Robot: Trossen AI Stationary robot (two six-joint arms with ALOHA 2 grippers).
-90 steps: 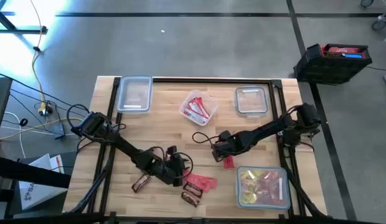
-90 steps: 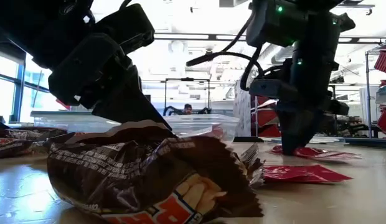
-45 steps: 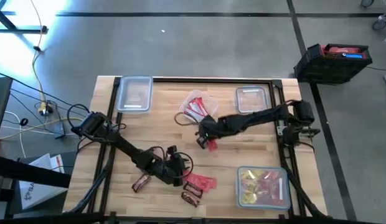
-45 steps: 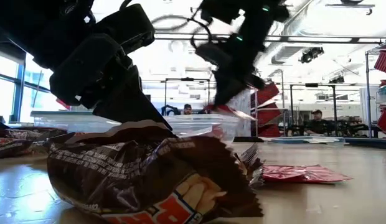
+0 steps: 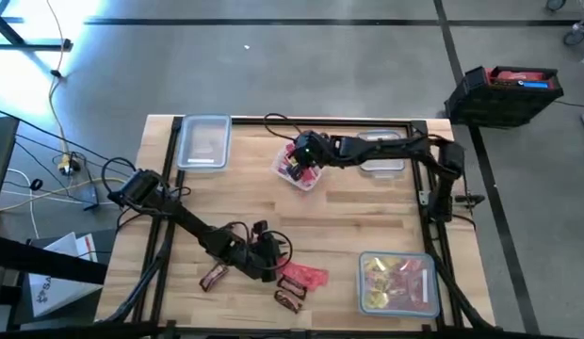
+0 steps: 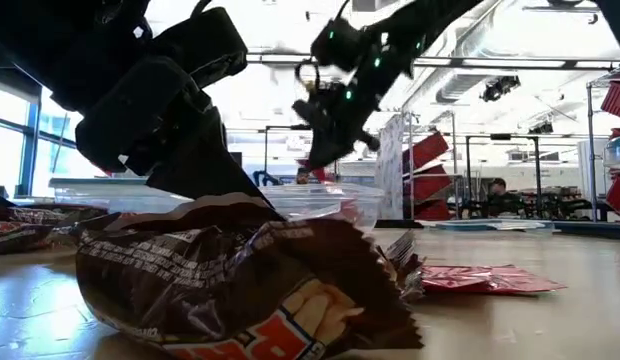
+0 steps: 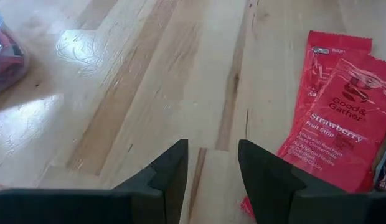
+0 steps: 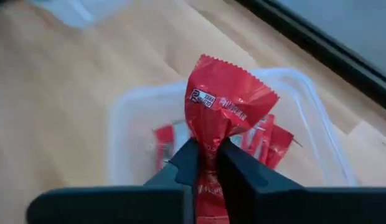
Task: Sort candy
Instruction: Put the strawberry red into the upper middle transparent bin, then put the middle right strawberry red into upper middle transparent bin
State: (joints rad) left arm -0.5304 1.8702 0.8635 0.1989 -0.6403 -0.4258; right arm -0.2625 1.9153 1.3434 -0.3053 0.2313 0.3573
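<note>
My right gripper (image 5: 300,162) hangs over a clear container (image 5: 314,179) at the table's far middle, shut on a red candy packet (image 8: 227,102). More red packets (image 8: 268,140) lie inside that container. My left gripper (image 7: 211,168) is open low over the bare wood near the front edge, touching nothing. Two red packets (image 7: 342,118) lie flat just beside it. Brown mini bars (image 5: 214,277) (image 5: 290,299) lie on the table near it, and one (image 6: 240,290) fills the foreground of the low view. My right gripper pinches the red packet between its two fingers at its gathered lower part (image 8: 208,152). The packet's free end (image 8: 233,84) fans out beyond the fingertips. The packet is lifted clear above the container (image 8: 317,106).
A container (image 5: 397,282) with yellow and pink candy stands at the front right. Two clear containers (image 5: 203,141) (image 5: 381,151) stand at the far left and far right. A black crate (image 5: 504,92) sits on the floor beyond the table. People show in the room behind.
My right gripper has taken the red packet up from the table's middle right and carried it toward the far edge and a little left, until it is over the container with red packets. The packet is now lifted clear.
</note>
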